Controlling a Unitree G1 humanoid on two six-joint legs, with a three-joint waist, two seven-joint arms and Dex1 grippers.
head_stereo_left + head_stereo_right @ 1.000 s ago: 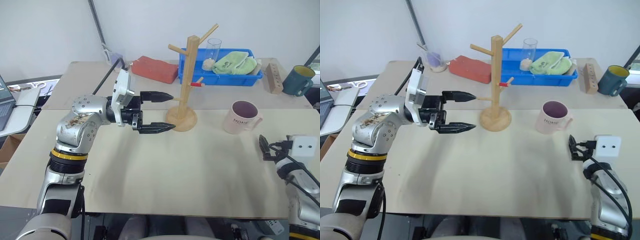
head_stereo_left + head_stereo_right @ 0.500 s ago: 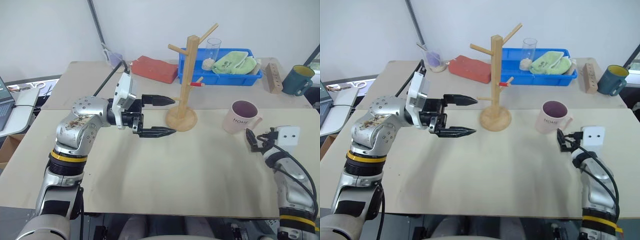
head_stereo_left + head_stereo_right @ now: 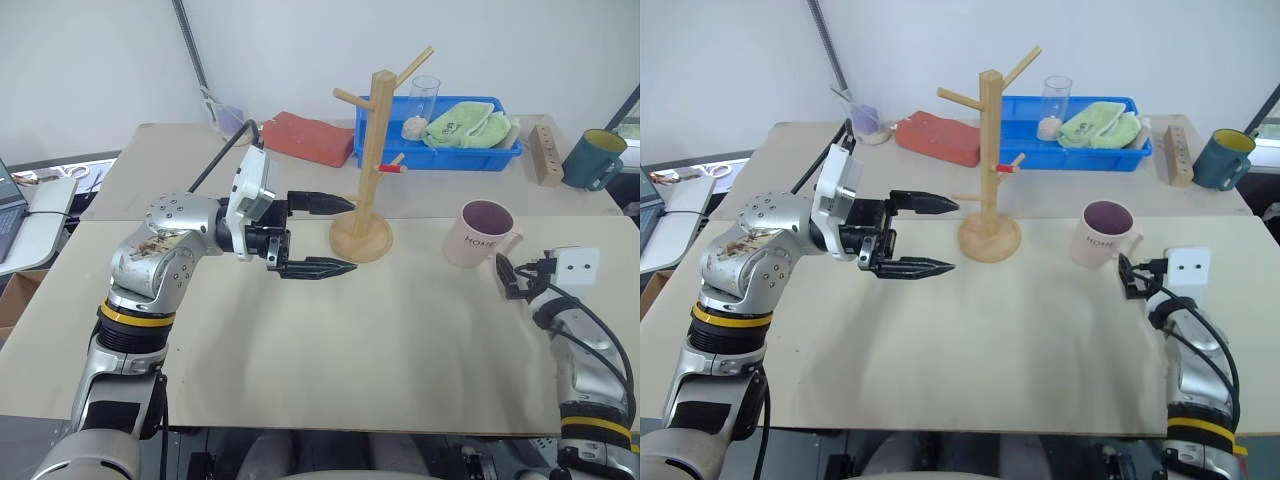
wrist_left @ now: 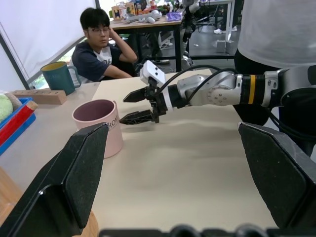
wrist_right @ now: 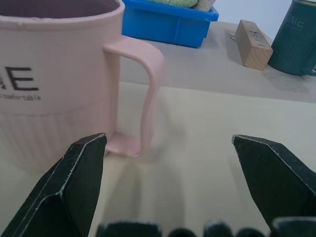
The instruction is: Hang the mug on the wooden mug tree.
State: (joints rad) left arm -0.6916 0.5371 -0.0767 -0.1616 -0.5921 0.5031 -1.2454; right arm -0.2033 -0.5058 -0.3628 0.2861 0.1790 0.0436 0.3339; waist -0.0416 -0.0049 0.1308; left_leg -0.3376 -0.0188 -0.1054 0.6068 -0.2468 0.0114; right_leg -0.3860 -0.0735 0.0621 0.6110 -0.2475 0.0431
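- Pale pink ceramic mug [image 3: 483, 233] with a dark purple inside and "HOME" lettered on its side stands upright on the light beige tabletop [image 3: 380, 340], to the robot's right of the wooden mug tree and well apart from it.
- Its loop handle [image 5: 148, 94] points toward the right tool and hangs on no peg.
- Light wooden mug tree [image 3: 378, 160], an upright post on a round disc base with angled pegs, one of them red-tipped, stands near the middle of the tabletop; all its pegs are bare.
- Right tool [image 3: 512, 277], with two black fingers, sits low over the tabletop just beside the pink mug, on the handle side, its fingers spread wide and grasping nothing; in the right wrist view the handle lies between the two spread fingers but touches neither.
- Left tool [image 3: 340, 236] is held level to the robot's left of the mug tree, pointing toward it, its two black fingers released and wide apart, one fingertip near the post and the other near the disc base, touching neither.
- Behind the mug tree sit a blue plastic tray [image 3: 442, 148] holding a green cloth [image 3: 464, 127], a clear drinking glass [image 3: 427, 97] and a red brick-shaped block [image 3: 310, 137].
- Farther to the right of the mug tree are a small wooden block with holes [image 3: 547, 154] and a dark teal mug [image 3: 594, 159] with a yellow inside.
- A person [image 4: 102, 47] sits just beyond the far edge of the robot's table in the left wrist view.
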